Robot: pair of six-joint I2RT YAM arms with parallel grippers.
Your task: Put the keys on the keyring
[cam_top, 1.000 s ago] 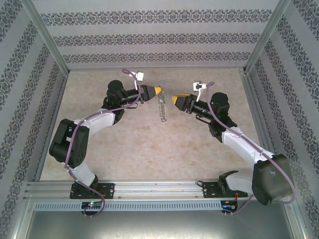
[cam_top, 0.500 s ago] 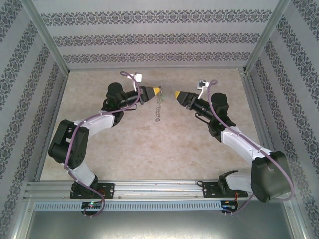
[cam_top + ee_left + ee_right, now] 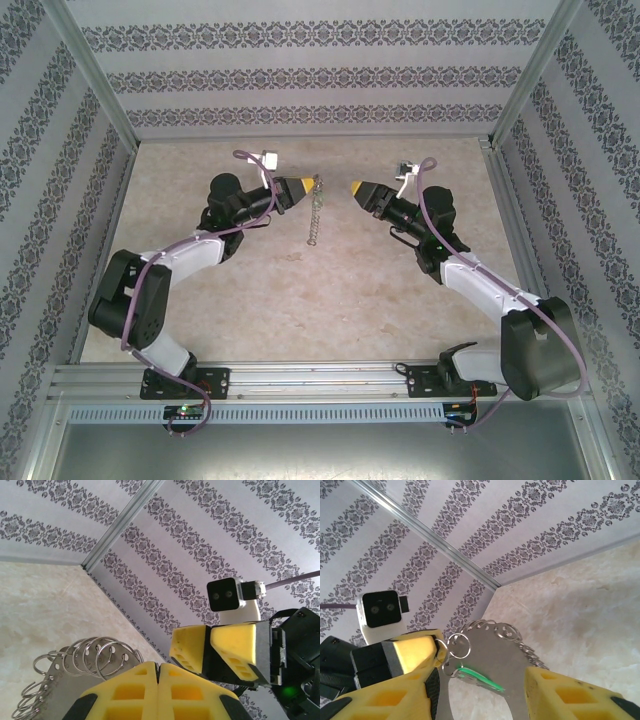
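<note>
Keyring (image 3: 316,214) now hangs slightly further left, at upper centre of the top view, pinched in the left gripper (image 3: 304,187). The right gripper (image 3: 355,189), spread and empty, is level beside it. The green key (image 3: 481,678) seemingly lies against the hoop, ready for threading.

Left arm (image 3: 195,248) and right arm (image 3: 488,285): white link shells, black rounded joint housings, bulky black shoulder blocks. Thin purple cable (image 3: 160,265) loops along each arm up to the wrist. Flat black bases (image 3: 185,380). Jaws are black with yellow pads (image 3: 235,647), with square recessed pockets moulded in. Wrist camera (image 3: 227,594): black two-lens face on a white box housing. Green LED (image 3: 286,692) lit on the black wrist body.
</note>
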